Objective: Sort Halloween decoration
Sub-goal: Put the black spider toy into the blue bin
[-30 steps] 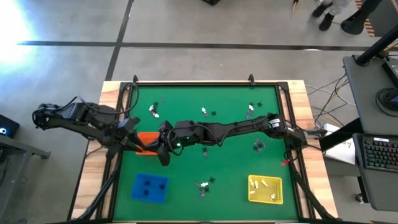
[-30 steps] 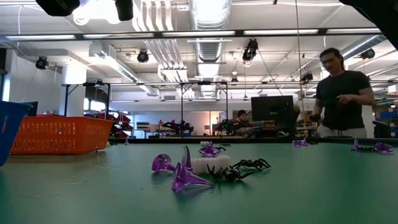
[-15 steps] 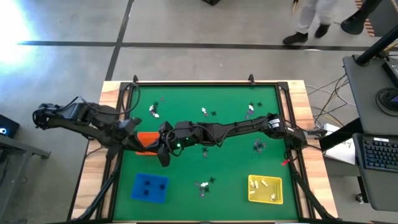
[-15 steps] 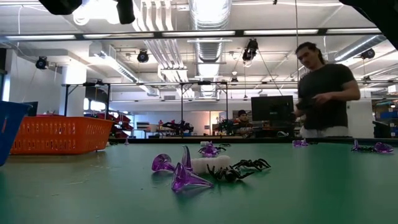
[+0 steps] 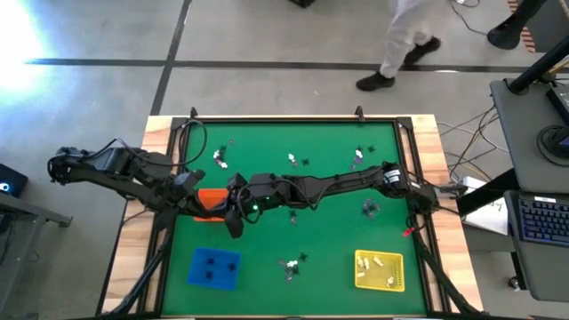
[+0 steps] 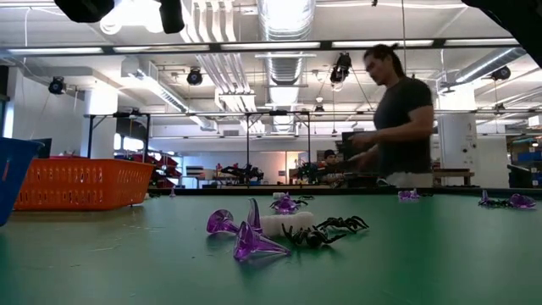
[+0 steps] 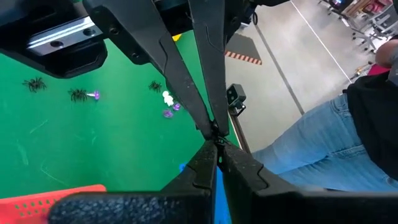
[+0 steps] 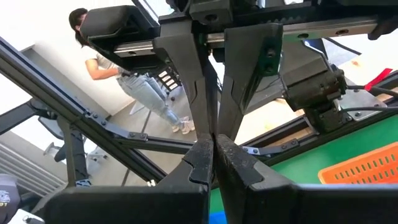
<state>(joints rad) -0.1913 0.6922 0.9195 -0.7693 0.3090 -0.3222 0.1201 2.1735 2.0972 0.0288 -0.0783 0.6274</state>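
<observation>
The Halloween decoration lies scattered on the green table: small white, black and purple trinkets at the far side (image 5: 220, 157) (image 5: 298, 161) (image 5: 357, 156), at the right (image 5: 370, 209) and near the front (image 5: 292, 265). My left gripper (image 7: 214, 146) and my right gripper (image 8: 213, 142) are both shut. They stand tip to tip in the air over the orange tray (image 5: 212, 195). I see a small black piece between the left gripper's fingertips. In the low view, purple cones (image 6: 246, 233), a white piece (image 6: 284, 224) and a black spider (image 6: 326, 230) rest on the table. My left gripper's fingertips (image 7: 219, 152) meet the right gripper's fingertips (image 7: 211, 126) end to end, clear of the table. I cannot tell whether they touch. My right gripper comes level from the table's right; its fingertips (image 8: 205, 152) face the left gripper's fingertips (image 8: 208, 124).
A blue tray (image 5: 214, 268) holding black pieces sits front left. A yellow tray (image 5: 380, 270) holding white pieces sits front right. A person (image 6: 398, 119) walks beyond the table's far edge. A desk with a keyboard (image 5: 538, 218) stands to the right.
The person beyond the far edge has walked toward the left. Both arms have kept still.
</observation>
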